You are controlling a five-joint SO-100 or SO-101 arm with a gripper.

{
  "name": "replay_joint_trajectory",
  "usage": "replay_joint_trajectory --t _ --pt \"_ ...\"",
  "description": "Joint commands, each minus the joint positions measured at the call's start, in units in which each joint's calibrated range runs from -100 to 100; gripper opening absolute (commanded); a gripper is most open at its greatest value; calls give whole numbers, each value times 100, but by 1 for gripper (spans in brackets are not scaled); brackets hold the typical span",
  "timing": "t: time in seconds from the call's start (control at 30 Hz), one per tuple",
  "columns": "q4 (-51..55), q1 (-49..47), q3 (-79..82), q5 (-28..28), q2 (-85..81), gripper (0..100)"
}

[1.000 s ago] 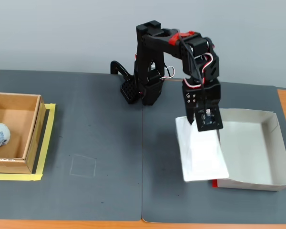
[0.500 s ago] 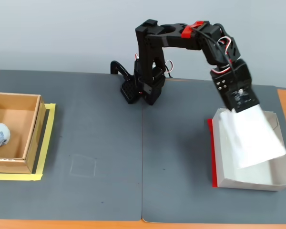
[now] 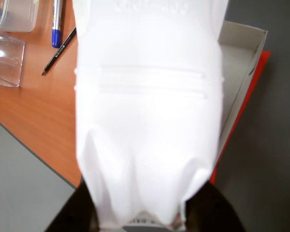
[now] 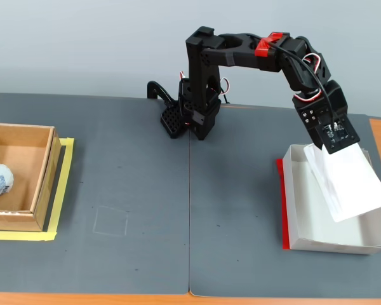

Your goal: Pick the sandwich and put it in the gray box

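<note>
The sandwich [image 4: 350, 184] is held aloft by its narrow end, the end effector [image 4: 331, 147] clamped on it, and it is hung out at a slant over the far right part of the gray box [image 4: 298, 210]. In the fixed view the pack's lower corner is seen reaching past the box's right wall, so the overhang is the worry here. If the pack is let go from this pose, it is still judged likely to land inside the box, since most of it hangs over the inside.

In the wrist view the plain white face of the sandwich [image 3: 147, 111] fills the middle, with only a corner of the gray box [image 3: 241, 43] and its red strip [image 3: 244, 113] seen at the right, and orange worktop [image 3: 43, 121] lying under the left side. That fits with the overhang: the pack is not centred over the tray.

A second risk is posed by the pinch itself. Only the crumpled tip is gripped, so the long free end can swing or twist, and a slip could be caused by any sharp wrist motion. A drop from this height could also bounce the light pack off the low wall.
</note>
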Motion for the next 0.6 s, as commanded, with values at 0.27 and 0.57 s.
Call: replay_joint_trajectory --t 0.27,0.57 --pt "-124 8 59 30 -103 28" --pt "-272 38 77 35 -103 28"
